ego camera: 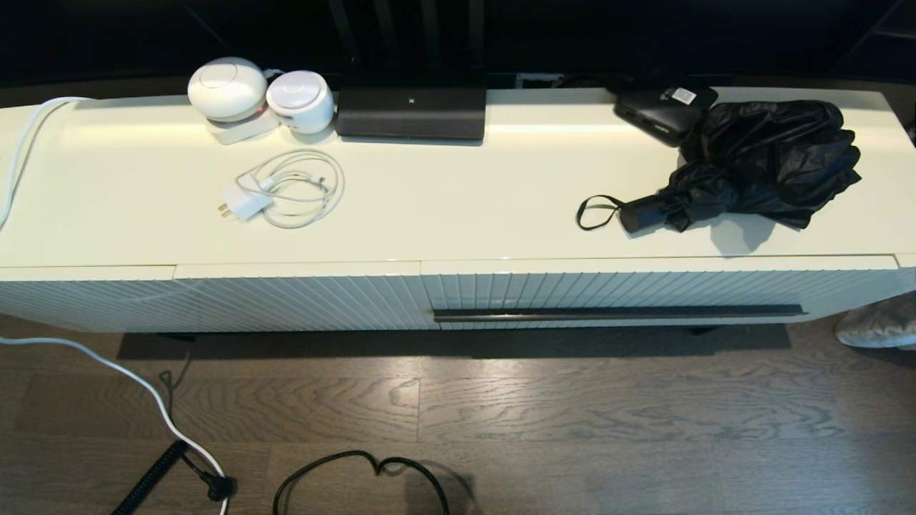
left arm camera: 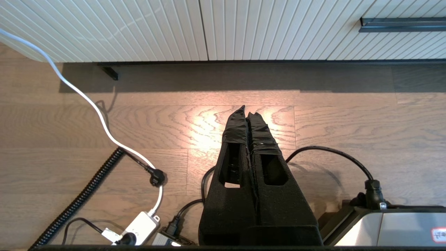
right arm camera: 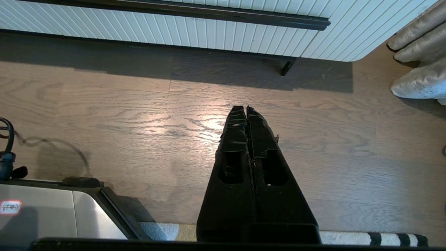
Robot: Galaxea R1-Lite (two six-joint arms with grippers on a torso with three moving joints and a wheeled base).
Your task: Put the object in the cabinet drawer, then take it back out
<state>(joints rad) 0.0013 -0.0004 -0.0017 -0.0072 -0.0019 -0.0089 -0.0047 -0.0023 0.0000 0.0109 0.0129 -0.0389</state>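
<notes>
The black folding umbrella (ego camera: 758,164) lies on the cabinet top at the right, fabric loosely bunched, its stubby handle (ego camera: 640,212) and thin wrist loop (ego camera: 595,212) pointing left. Below it the ribbed cream drawer (ego camera: 644,290) is pushed in, its long dark handle bar (ego camera: 619,312) running along the front. The bar also shows in the left wrist view (left arm camera: 402,24) and the right wrist view (right arm camera: 195,11). Neither arm appears in the head view. My left gripper (left arm camera: 246,111) and my right gripper (right arm camera: 246,108) hang shut and empty over the wooden floor, short of the cabinet front.
On the cabinet top sit a flat black box with a white label (ego camera: 662,107), a black device (ego camera: 411,111), two white round devices (ego camera: 261,93) and a coiled white charger cable (ego camera: 286,187). Cables (ego camera: 358,472) trail over the floor. A grey cloth heap (ego camera: 880,323) lies at the right.
</notes>
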